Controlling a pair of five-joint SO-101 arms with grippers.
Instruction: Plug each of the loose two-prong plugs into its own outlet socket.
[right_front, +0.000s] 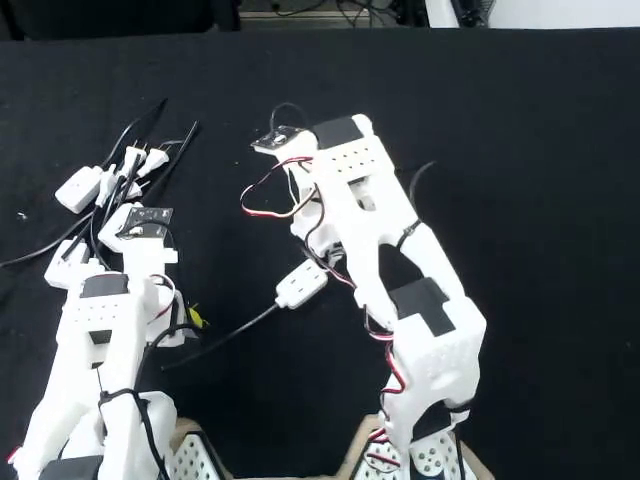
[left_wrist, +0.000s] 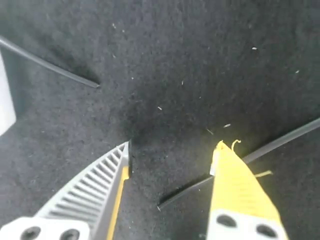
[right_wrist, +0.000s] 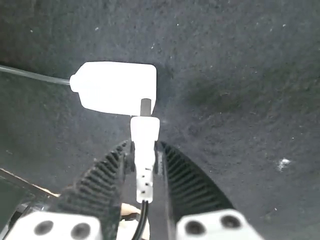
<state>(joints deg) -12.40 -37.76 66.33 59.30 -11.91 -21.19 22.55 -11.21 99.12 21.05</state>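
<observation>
Right wrist view: a white two-prong plug (right_wrist: 145, 135) was seen clamped by its flat sides in the right gripper (right_wrist: 145, 160), a prong touching the white outlet socket (right_wrist: 115, 87) on the black cloth (right_wrist: 240, 75); the left gripper (left_wrist: 172, 150) stood open over a black cable (left_wrist: 280, 140); the plug was judged light, rigid and smooth, and the loose socket likely to be pushed away unless braced.

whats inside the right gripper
A white plug is clamped in the right gripper, with its prong at the socket. The gripper covers the plug's sides. Whether the second prong is in the socket cannot be seen.
</observation>
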